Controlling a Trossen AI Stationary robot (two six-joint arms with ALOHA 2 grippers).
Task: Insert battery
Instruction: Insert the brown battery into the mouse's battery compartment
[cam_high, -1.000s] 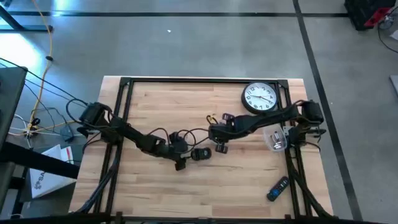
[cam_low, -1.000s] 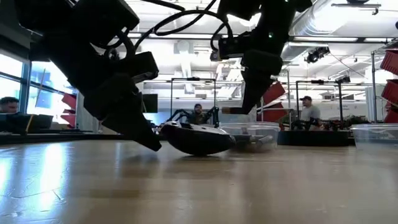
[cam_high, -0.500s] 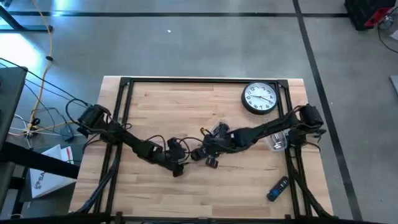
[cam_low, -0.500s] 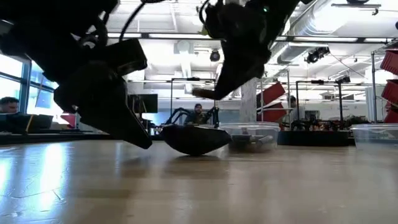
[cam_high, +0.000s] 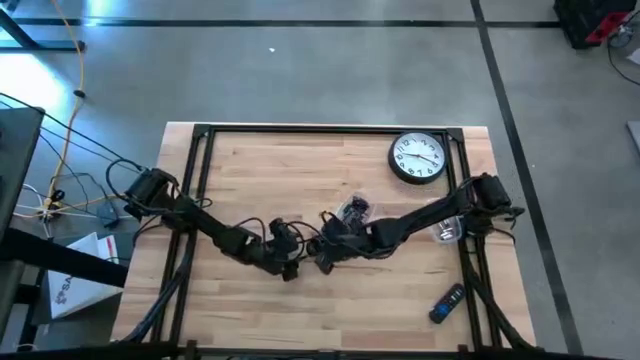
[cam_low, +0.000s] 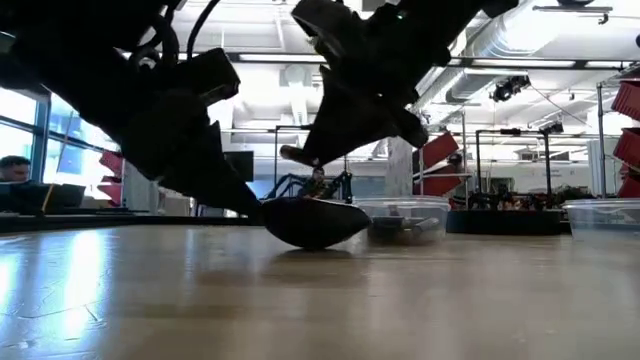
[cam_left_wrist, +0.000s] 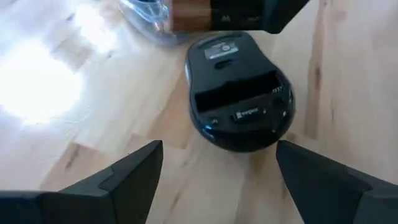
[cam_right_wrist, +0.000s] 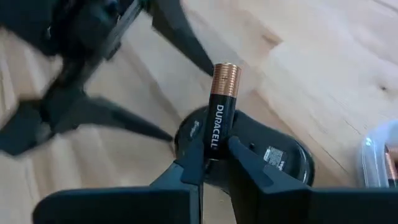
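Wooden table (cam_high: 250, 160), right gripper (cam_right_wrist: 214, 155) pinching battery (cam_right_wrist: 221, 106) above mouse (cam_left_wrist: 239, 93)

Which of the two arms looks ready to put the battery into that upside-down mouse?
The right arm, most likely. Its gripper already pinches the battery just above the mouse, whose battery slot lies open and empty. The left gripper is open beside the mouse, holding nothing.

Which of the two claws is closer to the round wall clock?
The right. The right gripper sits mid-table over the mouse, holding a battery; the left gripper is just beyond it, farther from the clock.
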